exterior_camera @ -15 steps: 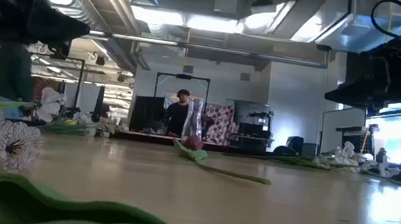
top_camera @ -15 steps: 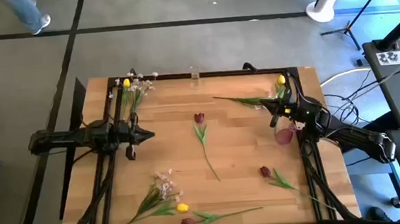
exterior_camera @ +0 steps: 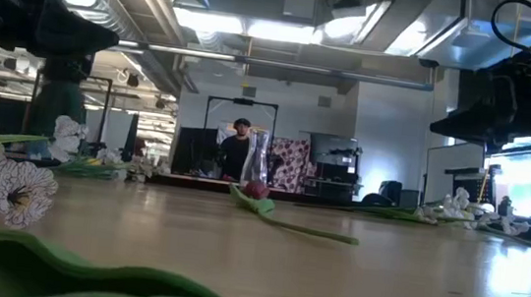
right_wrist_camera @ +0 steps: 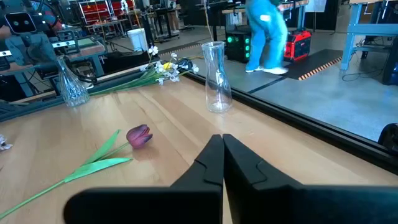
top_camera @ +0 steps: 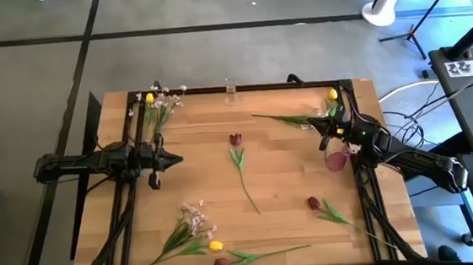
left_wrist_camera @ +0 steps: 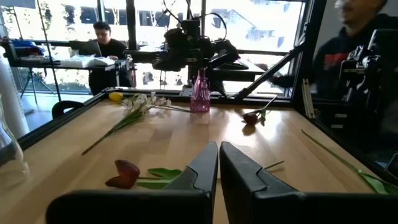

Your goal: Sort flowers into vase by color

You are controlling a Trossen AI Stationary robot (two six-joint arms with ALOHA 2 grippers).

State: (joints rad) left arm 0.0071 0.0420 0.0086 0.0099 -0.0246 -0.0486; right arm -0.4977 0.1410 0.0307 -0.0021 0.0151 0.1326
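- The wooden table (top_camera: 283,188) fills the middle of the high view, with a dark rail around its edge.
- My left arm reaches in from the left of the frame; my left gripper (top_camera: 176,160) hangs over the left part of the board, jaws pressed together and pinching nothing.
- My right arm comes in from the right; my right gripper (top_camera: 312,123) sits at the upper right of the board, jaws likewise pressed together on nothing.
- A long green spray (top_camera: 282,118) lies at the upper right, just beside my right gripper, with a yellow tulip (top_camera: 332,95) near the corner.
- A maroon tulip (top_camera: 235,138) lies in the centre, its stem running down the frame.
- A pale blossom spray (top_camera: 194,218) lies at the lower left, a second yellow tulip (top_camera: 217,246) just below it.
- Another maroon tulip (top_camera: 313,203) lies at the lower right.
- A bunch of pale blossoms with a third yellow tulip (top_camera: 150,98) sits at the upper left corner.
- A pink vase (top_camera: 335,160) stands at the right edge, below my right gripper.
- A clear vase (top_camera: 231,87) stands at the top edge, centre.
- A second clear vase (right_wrist_camera: 69,86) shows upper left in my right wrist view.
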